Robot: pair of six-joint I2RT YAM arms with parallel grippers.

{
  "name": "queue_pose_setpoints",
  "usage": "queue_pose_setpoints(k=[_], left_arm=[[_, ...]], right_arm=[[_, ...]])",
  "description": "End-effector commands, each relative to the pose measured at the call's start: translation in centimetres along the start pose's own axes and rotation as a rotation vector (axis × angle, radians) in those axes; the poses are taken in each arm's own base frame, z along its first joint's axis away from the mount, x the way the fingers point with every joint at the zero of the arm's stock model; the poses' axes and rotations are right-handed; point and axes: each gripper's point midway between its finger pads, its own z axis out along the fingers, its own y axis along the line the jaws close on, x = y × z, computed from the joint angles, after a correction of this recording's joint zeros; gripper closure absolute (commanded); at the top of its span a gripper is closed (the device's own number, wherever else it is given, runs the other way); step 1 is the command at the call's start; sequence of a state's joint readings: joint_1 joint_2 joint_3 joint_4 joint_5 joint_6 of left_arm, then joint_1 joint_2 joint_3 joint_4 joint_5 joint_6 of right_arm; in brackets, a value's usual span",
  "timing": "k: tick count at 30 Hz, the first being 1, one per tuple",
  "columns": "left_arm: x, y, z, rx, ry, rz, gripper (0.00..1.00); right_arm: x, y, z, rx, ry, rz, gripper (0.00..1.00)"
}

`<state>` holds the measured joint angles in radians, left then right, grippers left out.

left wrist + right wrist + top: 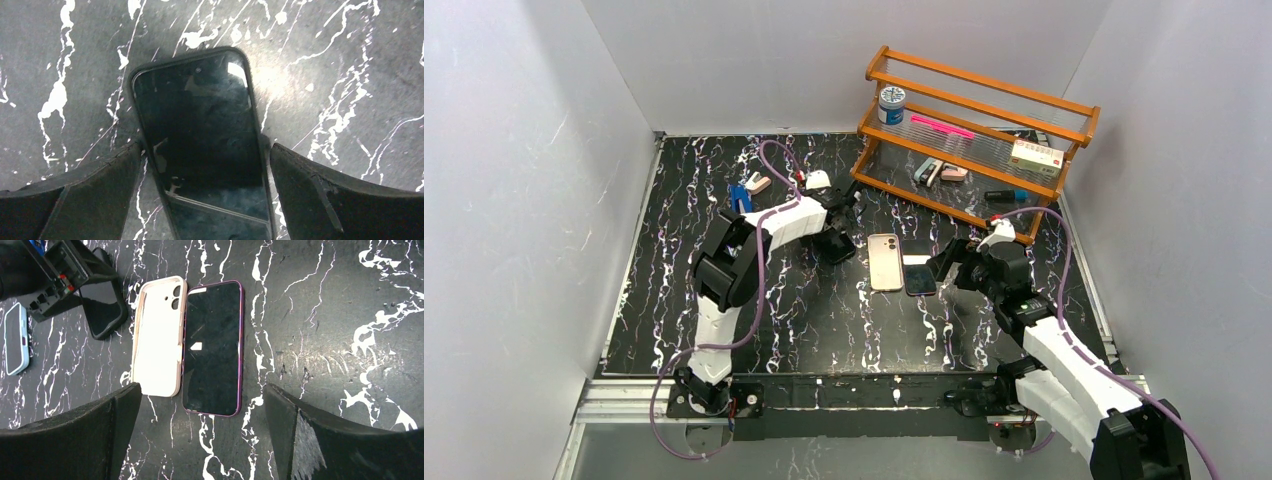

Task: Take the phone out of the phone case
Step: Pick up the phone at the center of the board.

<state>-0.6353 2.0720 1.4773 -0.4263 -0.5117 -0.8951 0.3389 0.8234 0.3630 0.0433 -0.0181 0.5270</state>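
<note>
Beside cream case (157, 340), purple-rimmed phone (212, 347)

Phone (212, 347): glossy glass face, shiny purple rim. Phone case (157, 345): matt cream plastic. Table (325, 340): smooth black marbled. Rack (984, 82): varnished wood.

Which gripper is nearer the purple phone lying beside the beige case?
Right. The right gripper sits open just beside the purple phone; the left gripper is past the beige case, open over a black phone.
</note>
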Motion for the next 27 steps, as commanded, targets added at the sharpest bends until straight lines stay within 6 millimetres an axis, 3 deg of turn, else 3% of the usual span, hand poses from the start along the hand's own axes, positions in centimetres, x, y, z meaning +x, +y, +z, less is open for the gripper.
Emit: queue_pose_setpoints(k=[1, 5, 10, 14, 19, 22, 25, 27], left_arm=[[-0.2, 0.2, 0.8, -0.037, 0.009, -0.009, 0.02], [1.5, 0.9, 1.7, -0.059, 0.046, -0.018, 0.06], [3.6, 2.2, 2.4, -0.074, 0.081, -0.014, 0.24], [4.2, 2.7, 1.7, -0.022, 0.089, 0.005, 0.5], [3.8, 3.9, -0.5, 0.065, 0.08, -0.041, 0.83], [3.4, 3.9, -1.9, 0.145, 0.081, -0.082, 0.95], [3.0, 4.0, -3.2, 0.189, 0.069, -0.097, 0.94], [2.4, 3.9, -3.9, 0.204, 0.058, -0.104, 0.77]], right_arm=[[-0.5, 0.7, 0.0, -0.035, -0.008, -0.053, 0.01], [-0.4, 1.6, -0.3, -0.089, 0.004, -0.088, 0.01], [0.2, 3.3, -0.5, -0.183, 0.04, -0.116, 0.01], [1.0, 5.6, -0.6, -0.285, 0.066, -0.132, 0.02], [2.3, 8.7, -0.7, -0.39, 0.09, -0.123, 0.03], [2.8, 10.3, -0.6, -0.436, 0.1, -0.095, 0.05], [2.9, 11.4, -0.5, -0.459, 0.089, -0.084, 0.05], [2.6, 11.5, -0.3, -0.451, 0.079, -0.087, 0.05]])
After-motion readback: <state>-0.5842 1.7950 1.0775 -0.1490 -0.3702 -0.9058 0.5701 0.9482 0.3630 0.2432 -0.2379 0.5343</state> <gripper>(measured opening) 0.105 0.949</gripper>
